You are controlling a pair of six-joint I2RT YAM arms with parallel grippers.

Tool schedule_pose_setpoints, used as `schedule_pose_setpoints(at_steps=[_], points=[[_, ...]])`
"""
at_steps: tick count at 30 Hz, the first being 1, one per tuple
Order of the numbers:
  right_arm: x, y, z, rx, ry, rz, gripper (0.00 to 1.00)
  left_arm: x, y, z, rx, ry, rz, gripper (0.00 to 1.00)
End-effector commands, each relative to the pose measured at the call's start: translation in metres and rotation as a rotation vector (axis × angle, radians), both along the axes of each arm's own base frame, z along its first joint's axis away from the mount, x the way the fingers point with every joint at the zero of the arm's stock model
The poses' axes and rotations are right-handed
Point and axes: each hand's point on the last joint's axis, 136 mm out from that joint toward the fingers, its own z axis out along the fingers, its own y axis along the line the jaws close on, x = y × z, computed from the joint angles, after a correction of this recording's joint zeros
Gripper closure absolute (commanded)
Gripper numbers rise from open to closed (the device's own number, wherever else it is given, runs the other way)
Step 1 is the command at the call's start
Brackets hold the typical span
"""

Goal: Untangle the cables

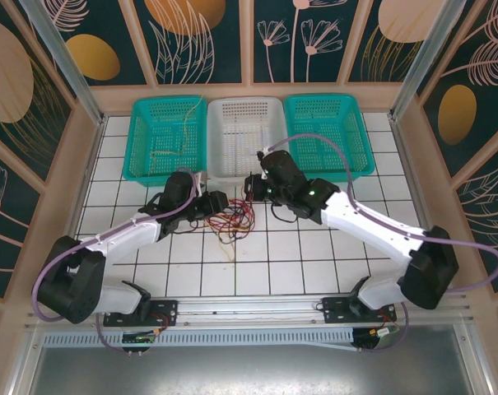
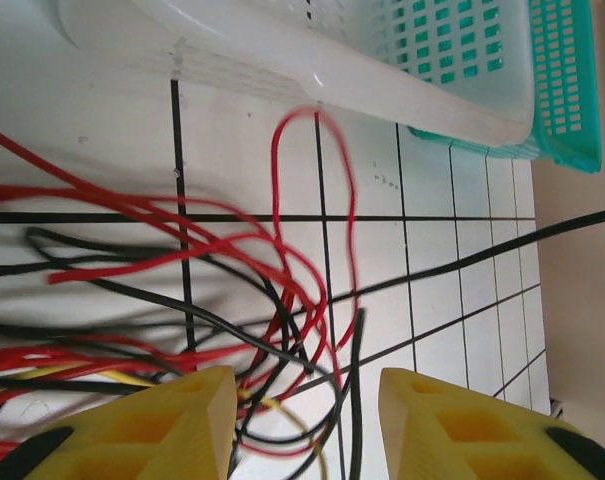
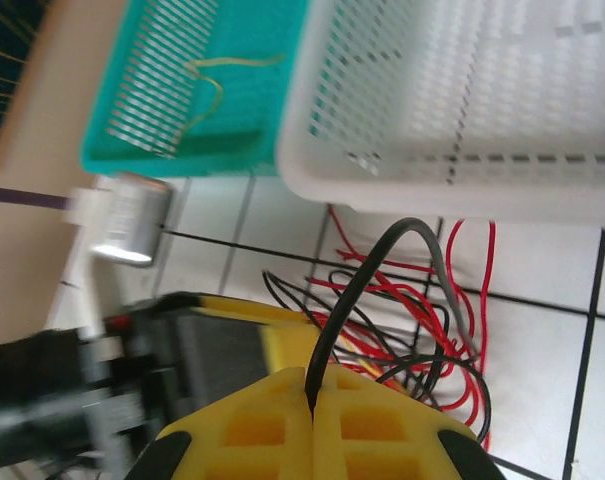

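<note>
Right gripper is clamped tight on a black cable, which rises from the seam between its yellow fingers and arches toward the tangle of cables, red and black, lying just ahead of it below the white basket. Left gripper has its jaws apart and grips nothing, while red, black and yellow strands of that tangle cross the gap and spread out before its fingertips on the tiled table. One pale yellow cable lies apart, in the teal basket ahead and left of the right gripper.
</note>
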Motion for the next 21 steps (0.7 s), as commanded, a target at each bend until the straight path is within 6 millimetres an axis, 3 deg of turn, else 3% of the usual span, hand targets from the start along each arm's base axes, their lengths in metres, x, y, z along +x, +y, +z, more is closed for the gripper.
schedule_pose_setpoints(at_steps=[1,11,21], points=[[-0.004,-0.006,0.053,0.030,-0.148,0.020,1.00,0.002,-0.010,0.007,-0.038,-0.025,-0.023,0.59],[-0.030,-0.012,0.165,0.199,-0.360,0.123,1.00,-0.003,-0.010,-0.002,-0.035,-0.009,-0.023,0.61],[-0.045,-0.028,0.237,0.271,-0.520,0.138,1.00,-0.002,-0.011,0.005,-0.035,-0.034,-0.025,0.61]])
